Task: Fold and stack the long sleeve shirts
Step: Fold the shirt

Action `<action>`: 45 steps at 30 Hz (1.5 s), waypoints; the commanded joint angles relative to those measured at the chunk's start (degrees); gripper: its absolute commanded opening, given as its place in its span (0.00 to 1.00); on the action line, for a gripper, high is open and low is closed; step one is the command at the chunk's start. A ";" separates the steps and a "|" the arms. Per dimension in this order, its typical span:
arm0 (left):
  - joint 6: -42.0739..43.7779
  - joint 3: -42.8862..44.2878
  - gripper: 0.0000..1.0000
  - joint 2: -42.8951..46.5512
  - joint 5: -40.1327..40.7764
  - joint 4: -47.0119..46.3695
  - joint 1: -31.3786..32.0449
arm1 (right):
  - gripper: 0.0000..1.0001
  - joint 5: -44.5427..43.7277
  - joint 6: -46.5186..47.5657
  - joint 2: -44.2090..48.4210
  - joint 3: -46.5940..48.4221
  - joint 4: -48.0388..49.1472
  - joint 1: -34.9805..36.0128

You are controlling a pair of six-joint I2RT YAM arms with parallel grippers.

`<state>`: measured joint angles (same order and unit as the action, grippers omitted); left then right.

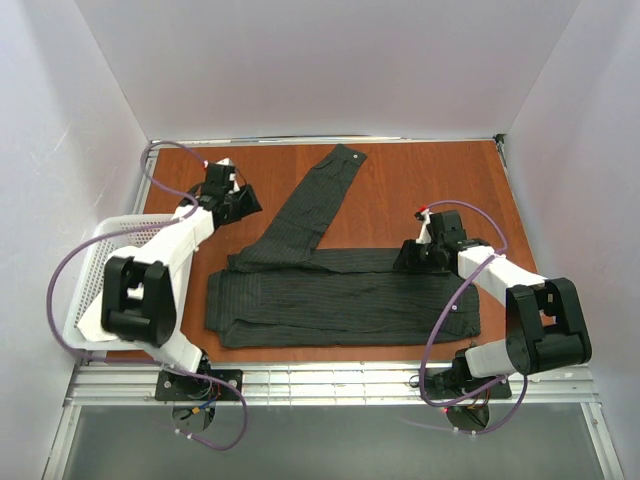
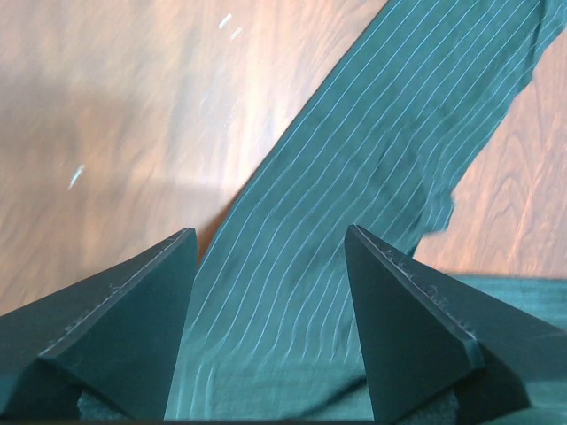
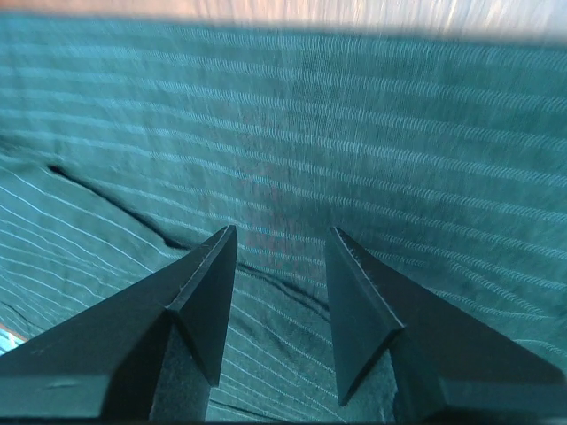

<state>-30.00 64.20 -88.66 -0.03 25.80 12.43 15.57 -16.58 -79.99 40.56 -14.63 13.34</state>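
Observation:
One dark pinstriped long sleeve shirt (image 1: 340,300) lies on the brown table (image 1: 420,190), its body folded into a wide flat band. One sleeve (image 1: 315,205) runs diagonally toward the far edge. My left gripper (image 1: 243,202) hovers by that sleeve's lower left side. In the left wrist view the gripper (image 2: 270,232) is open, with the striped sleeve (image 2: 354,168) lying flat below and between its fingers (image 2: 133,336). My right gripper (image 1: 408,258) sits at the band's upper right edge. In its wrist view it (image 3: 282,232) stands open over layered fabric (image 3: 354,115), gripping nothing.
A white mesh basket (image 1: 95,265) stands at the table's left edge, beside my left arm. White walls close in the left, far and right sides. A metal rail (image 1: 330,380) runs along the near edge between the arm bases.

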 commanded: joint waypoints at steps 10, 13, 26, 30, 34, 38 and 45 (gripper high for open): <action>5.47 19.72 0.67 -25.39 -0.94 -1.72 4.88 | 0.50 -1.95 0.40 7.65 -2.50 0.13 5.55; 6.79 21.66 0.66 -28.31 3.44 -1.63 6.55 | 0.59 -2.21 0.58 9.40 -2.32 -0.83 6.60; 8.11 25.19 0.46 -36.84 16.11 3.99 13.58 | 0.61 -3.01 1.11 13.80 -1.53 -2.86 7.49; 7.33 21.50 0.29 -36.32 16.73 6.70 16.75 | 0.61 -3.44 1.20 13.45 -1.09 -2.86 7.66; 7.15 15.89 0.10 -31.24 15.86 7.16 20.08 | 0.60 -4.76 1.81 12.32 0.66 -2.77 7.57; 7.23 10.51 0.03 -25.18 14.89 7.51 21.85 | 0.59 -6.25 2.78 10.03 4.35 -2.86 7.75; 8.37 8.03 0.00 -12.96 14.71 7.86 22.29 | 0.59 -7.57 3.48 7.74 8.84 -2.86 7.66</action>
<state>-22.61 71.33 -108.47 15.18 31.20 35.05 9.47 -14.37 -71.99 46.48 -17.85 20.75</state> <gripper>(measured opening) 0.005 0.589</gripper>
